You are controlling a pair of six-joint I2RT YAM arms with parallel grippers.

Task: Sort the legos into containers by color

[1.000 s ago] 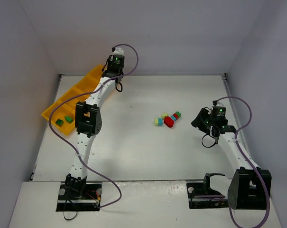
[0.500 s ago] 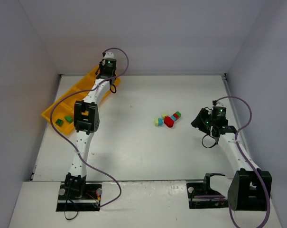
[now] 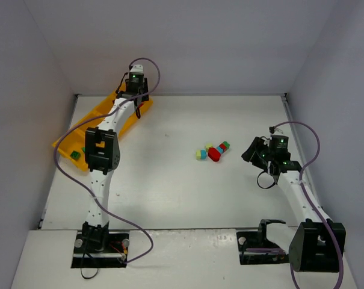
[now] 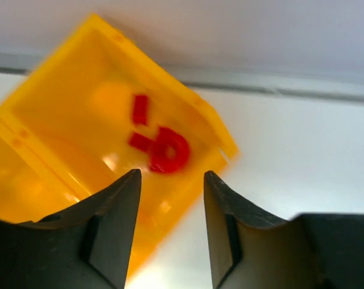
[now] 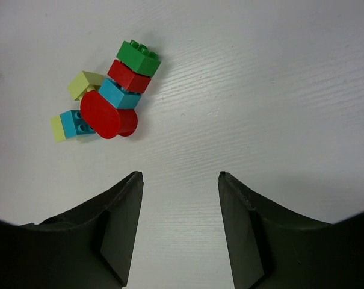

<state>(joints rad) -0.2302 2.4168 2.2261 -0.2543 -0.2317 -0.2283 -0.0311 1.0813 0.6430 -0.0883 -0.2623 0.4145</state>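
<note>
The orange-yellow tray lies at the far left. My left gripper is open and empty above the tray's far end compartment, which holds red bricks. A green brick shows in the tray's near compartment. A cluster of legos lies mid-table: a green, red and teal stack, a red half-round, a yellow-green brick and a teal and yellow-green pair. My right gripper is open and empty, short of the cluster to its right.
Grey walls close in the table on the left, back and right. The tray lies slanted along the left wall. The left arm stretches over the tray's near part.
My left gripper has turned a little over the tray's far end. The right arm and the cluster have not moved.
</note>
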